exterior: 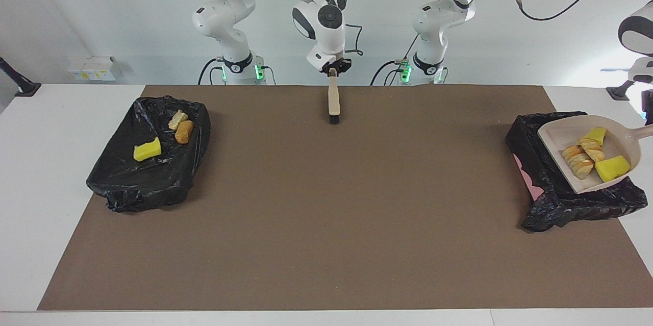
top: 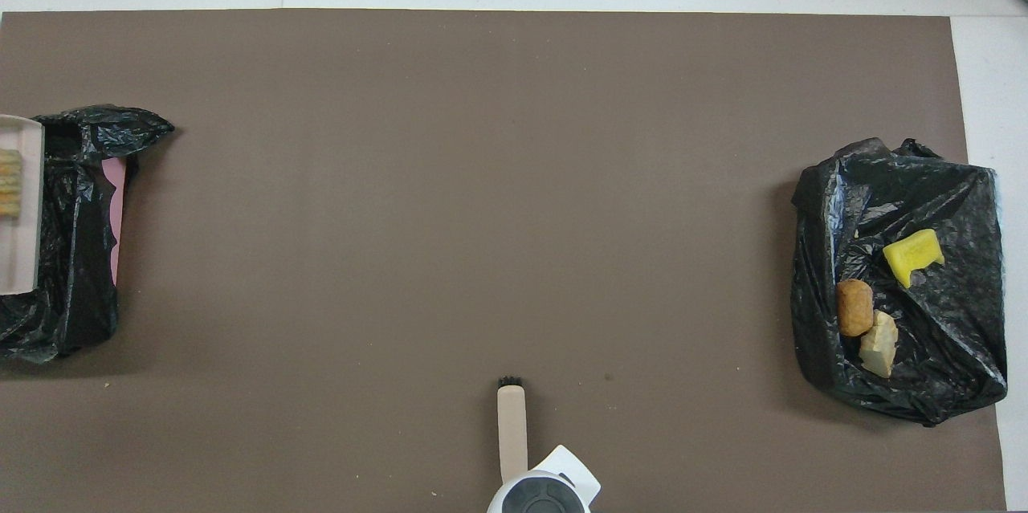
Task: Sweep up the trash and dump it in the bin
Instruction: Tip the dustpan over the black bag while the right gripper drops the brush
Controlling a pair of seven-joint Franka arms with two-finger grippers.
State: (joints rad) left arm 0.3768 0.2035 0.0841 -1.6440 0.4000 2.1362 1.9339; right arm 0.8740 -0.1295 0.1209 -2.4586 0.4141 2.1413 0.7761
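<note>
Four trash lumps [exterior: 592,155]: I see them in the dustpan [exterior: 561,134] over the bin [exterior: 530,157].
Left end effector: out of view, pinching dustpan.
Right end effector [exterior: 332,69]: pinching brush [exterior: 333,104].
</note>
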